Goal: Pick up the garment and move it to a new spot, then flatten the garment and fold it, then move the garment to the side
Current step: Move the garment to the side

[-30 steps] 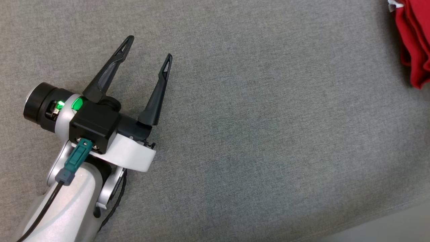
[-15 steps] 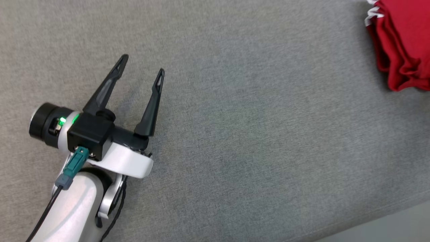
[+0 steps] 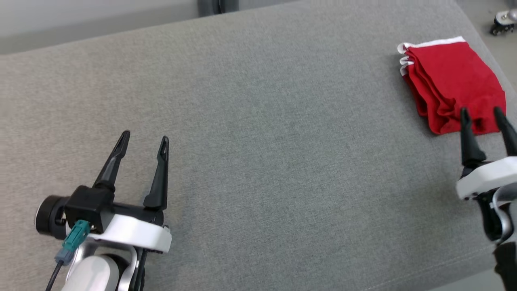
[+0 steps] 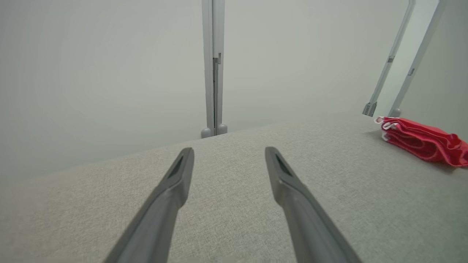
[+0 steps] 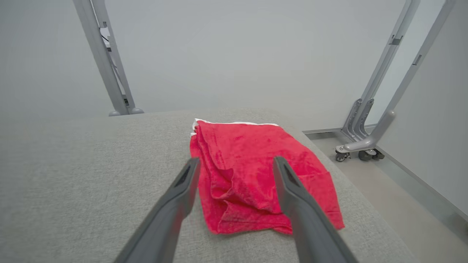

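Note:
The garment [image 3: 454, 87] is a red cloth with white trim, folded into a stack at the far right of the grey padded table [image 3: 258, 141]. It also lies in the left wrist view [image 4: 424, 140] and in the right wrist view [image 5: 256, 175]. My right gripper [image 3: 482, 114] stands open just at its near edge, with nothing held between the fingers [image 5: 292, 197]. At the lower left my left gripper [image 3: 144, 137] is open and empty over bare table, far from the garment.
The table's right edge [image 5: 351, 182] runs close beside the garment, with floor beyond. Metal frame legs on castors [image 5: 360, 146] stand to the right. A grey post [image 4: 214, 69] rises behind the table's far edge.
The head camera has swung, bringing the whole garment and my right gripper into view. The left gripper stays open.

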Controlling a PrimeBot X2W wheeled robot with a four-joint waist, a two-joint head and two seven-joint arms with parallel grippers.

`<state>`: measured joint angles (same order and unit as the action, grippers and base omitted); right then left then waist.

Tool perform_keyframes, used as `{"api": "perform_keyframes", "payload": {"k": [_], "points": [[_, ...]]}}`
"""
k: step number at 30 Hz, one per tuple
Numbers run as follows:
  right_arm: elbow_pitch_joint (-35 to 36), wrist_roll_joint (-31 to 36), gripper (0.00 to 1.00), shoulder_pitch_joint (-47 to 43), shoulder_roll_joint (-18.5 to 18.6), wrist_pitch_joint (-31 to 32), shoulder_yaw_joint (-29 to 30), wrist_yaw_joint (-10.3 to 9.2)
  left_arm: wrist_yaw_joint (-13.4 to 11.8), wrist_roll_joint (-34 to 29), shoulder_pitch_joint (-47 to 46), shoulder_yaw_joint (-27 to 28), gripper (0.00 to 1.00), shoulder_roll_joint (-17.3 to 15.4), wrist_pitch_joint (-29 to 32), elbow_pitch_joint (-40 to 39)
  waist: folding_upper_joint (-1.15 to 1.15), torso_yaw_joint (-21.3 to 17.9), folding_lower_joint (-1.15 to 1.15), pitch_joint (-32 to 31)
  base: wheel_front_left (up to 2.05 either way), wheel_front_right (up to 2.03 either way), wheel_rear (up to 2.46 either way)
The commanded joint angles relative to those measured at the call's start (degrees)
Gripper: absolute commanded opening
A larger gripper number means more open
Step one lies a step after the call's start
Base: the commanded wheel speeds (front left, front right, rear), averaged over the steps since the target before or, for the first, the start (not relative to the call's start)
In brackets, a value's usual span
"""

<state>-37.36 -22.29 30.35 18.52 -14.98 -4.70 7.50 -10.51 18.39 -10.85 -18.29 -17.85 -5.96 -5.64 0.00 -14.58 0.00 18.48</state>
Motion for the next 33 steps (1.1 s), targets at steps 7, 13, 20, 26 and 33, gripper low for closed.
{"api": "perform_keyframes", "payload": {"k": [7,13,20,26,33], "points": [[12.74,5.69,1.0,-8.91,-5.75,-0.27,1.75,0.0,-2.63,3.01,5.34,2.56,1.0,1.31,-2.62,1.81,0.0,5.34,0.0,-5.44,0.0,0.0,0.0],[18.45,8.45,1.0,-14.17,-7.75,-0.24,2.94,0.0,-3.87,4.73,8.47,5.3,1.0,0.89,-4.75,3.77,0.0,9.41,0.0,-8.09,0.0,0.0,0.0],[24.38,9.94,1.0,-19.33,-8.77,2.55,3.63,0.0,-4.04,6.51,11.08,7.24,1.0,0.93,-6.12,5.53,0.0,11.75,0.0,-11.02,0.0,0.0,0.0],[28.93,10.51,1.0,-23.25,-9.53,5.66,4.05,-0.01,-3.29,7.25,12.62,7.03,1.0,0.48,-6.22,6.64,0.0,12.25,0.0,-13.58,0.0,0.0,0.0],[32.76,10.79,1.0,-28.55,-10.45,8.39,5.83,-0.01,-2.85,7.65,14.98,5.86,1.0,0.18,-5.2,7.04,0.0,12.25,0.0,-16.76,0.0,0.0,0.0]]}}
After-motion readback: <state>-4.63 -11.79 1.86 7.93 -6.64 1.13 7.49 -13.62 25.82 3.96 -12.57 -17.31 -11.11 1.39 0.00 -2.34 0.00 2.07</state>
